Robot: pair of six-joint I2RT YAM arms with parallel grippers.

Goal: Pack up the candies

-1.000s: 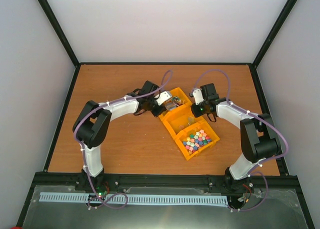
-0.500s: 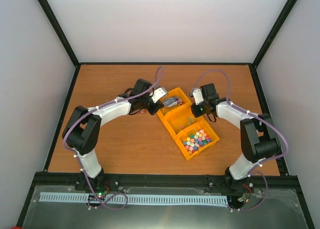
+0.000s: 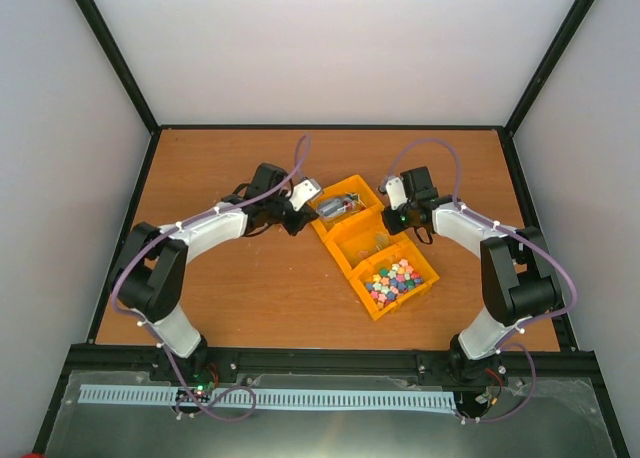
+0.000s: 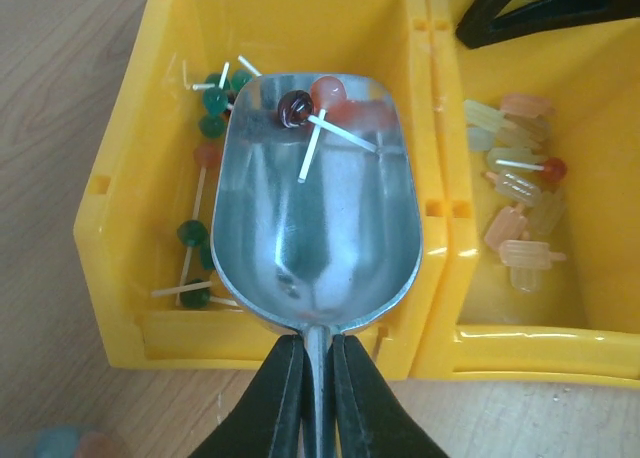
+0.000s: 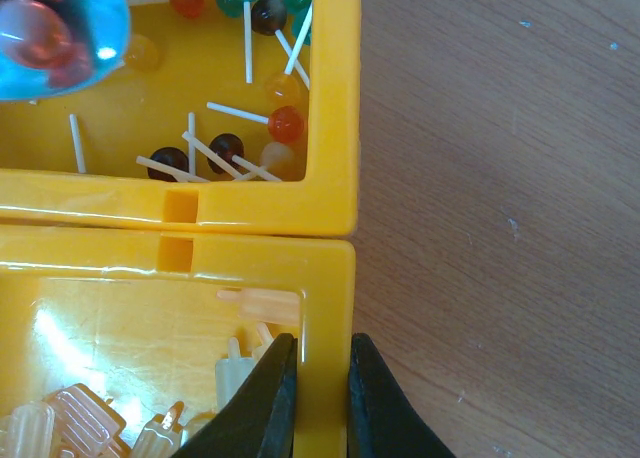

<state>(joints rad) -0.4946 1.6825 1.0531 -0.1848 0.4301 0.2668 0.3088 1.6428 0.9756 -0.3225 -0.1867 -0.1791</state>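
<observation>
Grip: left gripper (image 4: 315, 356) pinched shut on the thin handle of a metal scoop (image 4: 320, 218), one finger either side of the stem.
Scoop load: two lollipops (image 4: 312, 103), one dark and one reddish, sticks crossed, lying at the far end of the bowl.
Beneath scoop: far bin (image 4: 115, 238) of a yellow row, with loose lollipops (image 4: 205, 113) on its floor, heads green, red and dark; cannot tell whether resting on the bin or held above it.
Other grip: right gripper (image 5: 322, 368) closed over the side wall of the middle bin (image 5: 325, 278), one finger inside, one outside.
Middle bin contents: pale popsicle-shaped sweets (image 5: 70, 418), peach and cream.
Candies (image 3: 393, 277): pastel heap of pink, yellow, green, blue and white in the near bin (image 3: 367, 300), the end compartment closest to the arm bases, one compartment away from the right gripper.
Support: wooden table (image 3: 250, 288), three bins in a diagonal line, touching one another.
</observation>
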